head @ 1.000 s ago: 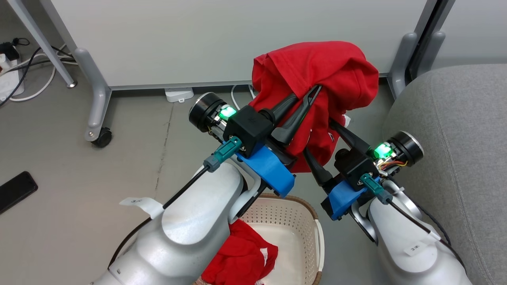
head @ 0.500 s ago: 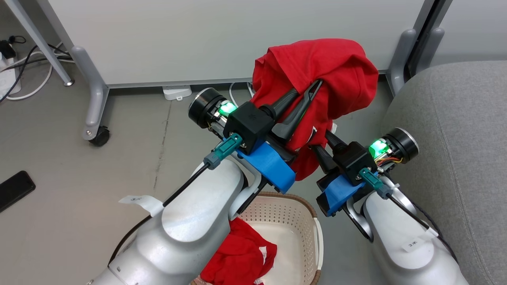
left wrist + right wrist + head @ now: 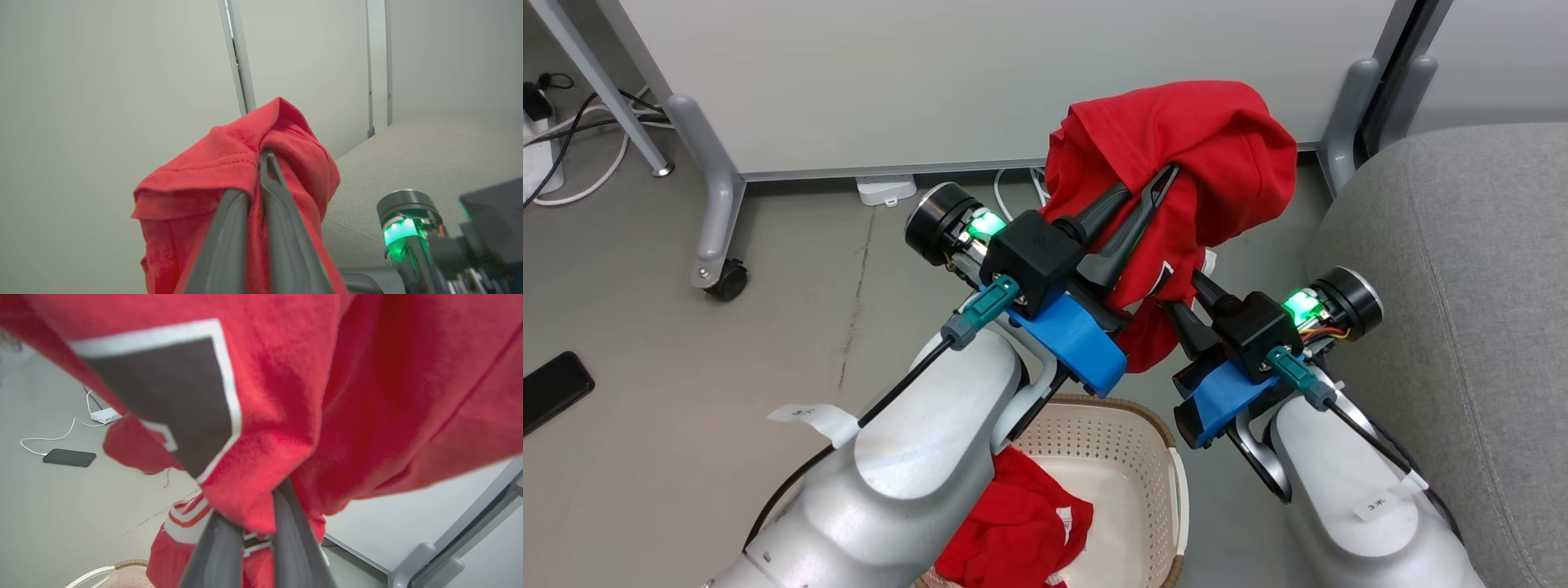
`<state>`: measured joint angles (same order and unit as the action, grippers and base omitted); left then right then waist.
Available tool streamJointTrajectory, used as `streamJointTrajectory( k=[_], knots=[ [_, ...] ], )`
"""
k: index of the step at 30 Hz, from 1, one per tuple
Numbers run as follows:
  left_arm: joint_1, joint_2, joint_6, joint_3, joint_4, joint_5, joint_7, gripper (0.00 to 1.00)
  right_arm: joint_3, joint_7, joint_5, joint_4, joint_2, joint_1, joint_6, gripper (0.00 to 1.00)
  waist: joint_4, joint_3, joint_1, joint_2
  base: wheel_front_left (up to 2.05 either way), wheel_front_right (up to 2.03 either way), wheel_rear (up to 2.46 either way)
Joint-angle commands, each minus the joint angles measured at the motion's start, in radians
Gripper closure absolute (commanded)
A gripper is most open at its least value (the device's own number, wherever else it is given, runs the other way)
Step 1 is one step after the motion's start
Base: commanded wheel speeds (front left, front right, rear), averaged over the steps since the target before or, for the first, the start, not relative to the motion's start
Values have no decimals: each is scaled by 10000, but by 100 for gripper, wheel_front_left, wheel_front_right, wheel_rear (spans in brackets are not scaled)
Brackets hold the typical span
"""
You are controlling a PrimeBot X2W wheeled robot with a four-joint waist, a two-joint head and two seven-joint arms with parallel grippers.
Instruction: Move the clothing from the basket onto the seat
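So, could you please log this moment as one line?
left tool: shut on shirt | right tool: shut on shirt | shirt: aloft, left of seat | second shirt: in basket

The left gripper [image 3: 257,179] rises from the bottom edge, its two dark fingers [image 3: 282,245] pressed together on a red shirt [image 3: 220,175] (a stitched hem runs along its near fold). The cloth drapes over the fingertips. Behind stands a pale partition panel [image 3: 102,81]; the grey seat [image 3: 429,151] lies to the right, above the other arm's green-lit wrist [image 3: 402,232].
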<state>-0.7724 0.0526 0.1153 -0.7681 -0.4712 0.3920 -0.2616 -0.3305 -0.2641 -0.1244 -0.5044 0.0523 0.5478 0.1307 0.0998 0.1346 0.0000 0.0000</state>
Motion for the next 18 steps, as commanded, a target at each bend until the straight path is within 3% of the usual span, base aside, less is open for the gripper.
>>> streamJointTrajectory(
  k=[1,7,8,9,18],
  knots=[
    [42,-2,17,-11,-37,-85,-51,100,-15,-8,85,62,-28,-51,1,100,5,18,0,0,0,0,0],
    [64,-4,4,-6,-102,-221,-51,100,-47,-8,182,88,-29,-35,1,100,-4,49,0,0,0,0,0],
    [66,-3,-45,37,-79,-224,-51,27,-53,-6,194,105,-29,-36,1,100,-5,52,0,0,0,0,0],
    [67,-4,-97,63,-77,-256,-51,0,-57,-6,200,120,-29,-41,1,100,-7,52,0,0,0,0,0],
    [225,5,-123,188,28,-452,-51,0,125,-8,584,207,-26,-200,1,100,-47,37,0,0,0,0,0]
  ],
)
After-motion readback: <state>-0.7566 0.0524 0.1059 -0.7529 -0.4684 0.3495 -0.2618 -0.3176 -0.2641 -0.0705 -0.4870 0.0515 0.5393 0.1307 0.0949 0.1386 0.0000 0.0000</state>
